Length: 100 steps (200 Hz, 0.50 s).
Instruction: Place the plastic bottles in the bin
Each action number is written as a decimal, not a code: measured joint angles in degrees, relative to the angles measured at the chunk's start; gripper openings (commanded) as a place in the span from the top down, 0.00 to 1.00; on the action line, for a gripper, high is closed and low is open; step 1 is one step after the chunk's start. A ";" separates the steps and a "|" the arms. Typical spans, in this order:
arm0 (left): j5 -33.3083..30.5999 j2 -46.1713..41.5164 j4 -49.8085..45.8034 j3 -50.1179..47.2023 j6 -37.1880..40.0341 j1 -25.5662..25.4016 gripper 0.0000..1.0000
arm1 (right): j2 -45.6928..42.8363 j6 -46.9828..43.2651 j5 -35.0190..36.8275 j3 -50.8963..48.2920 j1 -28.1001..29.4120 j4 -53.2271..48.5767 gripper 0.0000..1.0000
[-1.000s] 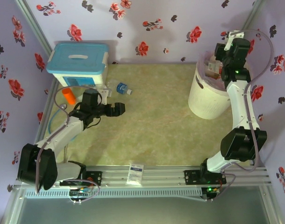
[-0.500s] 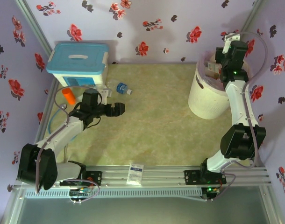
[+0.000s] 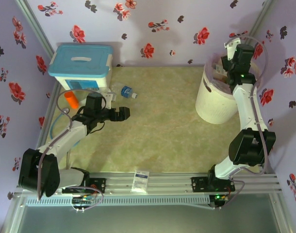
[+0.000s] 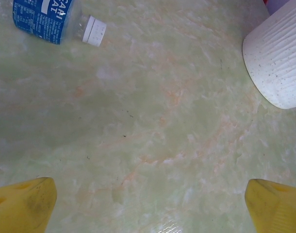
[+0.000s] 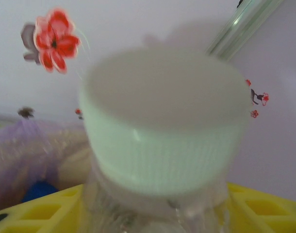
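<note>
Two in clear sight: blue-label bottle (image 4: 56, 18) upper left, lettering cropped; left gripper (image 4: 148, 206) wide open, empty; right gripper (image 5: 153, 211) opening around white-capped bottle (image 5: 165, 126).

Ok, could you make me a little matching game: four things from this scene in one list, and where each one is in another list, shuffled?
Things:
1. white-capped bottle
2. blue-labelled bottle
3. orange cylinder
4. bin

Places:
A. standing at the far right of the table
B. at the table's left edge, beside the blue-lidded box
C. between the fingers of the right gripper
D. lying on its side on the table

Pairs: 1-C, 2-D, 3-B, 4-A.
</note>
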 measured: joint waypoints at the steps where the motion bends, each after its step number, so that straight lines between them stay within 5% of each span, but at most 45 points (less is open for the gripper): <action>1: 0.00 0.00 -0.02 0.00 0.00 0.00 0.00 | 0.00 -0.11 0.02 0.00 0.00 -0.07 0.28; 23: -0.02 0.00 -0.46 0.59 0.00 0.00 0.00 | -0.13 -1.60 0.11 0.00 -0.09 -1.92 0.20; 100: -0.02 0.11 -1.11 2.12 0.00 0.00 0.00 | -1.16 2.36 -7.06 9.66 -0.26 -13.11 0.16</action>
